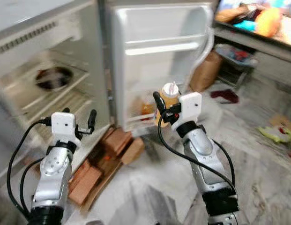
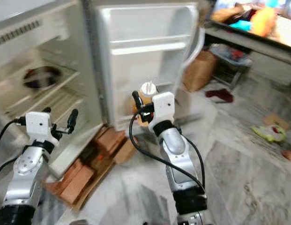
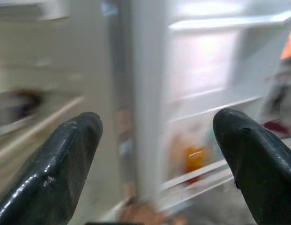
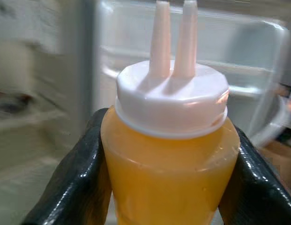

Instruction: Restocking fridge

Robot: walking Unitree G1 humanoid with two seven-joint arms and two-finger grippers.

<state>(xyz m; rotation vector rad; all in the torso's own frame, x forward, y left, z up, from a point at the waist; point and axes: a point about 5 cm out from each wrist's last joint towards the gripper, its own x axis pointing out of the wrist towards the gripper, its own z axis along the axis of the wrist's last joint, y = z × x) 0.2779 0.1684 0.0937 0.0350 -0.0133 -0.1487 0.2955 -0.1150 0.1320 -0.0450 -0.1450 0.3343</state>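
On the far left I see the open fridge (image 1: 51, 70) with a dark bowl (image 1: 54, 77) on its wire shelf. My left gripper (image 1: 79, 123) hangs in front of this compartment, its two fingers well apart and holding nothing. Below, between the fridge body and the door, some reddish bricks (image 1: 108, 154) lie on the floor.

In the middle stands the open fridge door (image 1: 159, 56). Its lower door shelf (image 3: 201, 173) already holds something orange, but it is too blurred for me to name.

My right gripper (image 4: 168, 159) is closed around the squeeze bottle (image 4: 171, 136), which is orange with a white twin-nozzle cap. The bottle is upright and raised just in front of the lower part of the door.

To the right, the floor has scattered things and a brown bag (image 1: 206, 70) beside the door.

The pictures are blurred, so I think the body is moving. The risk I see: if I approach too fast, the bottle can strike the shelf rail or push the item already there. The bricks can also catch a foot.
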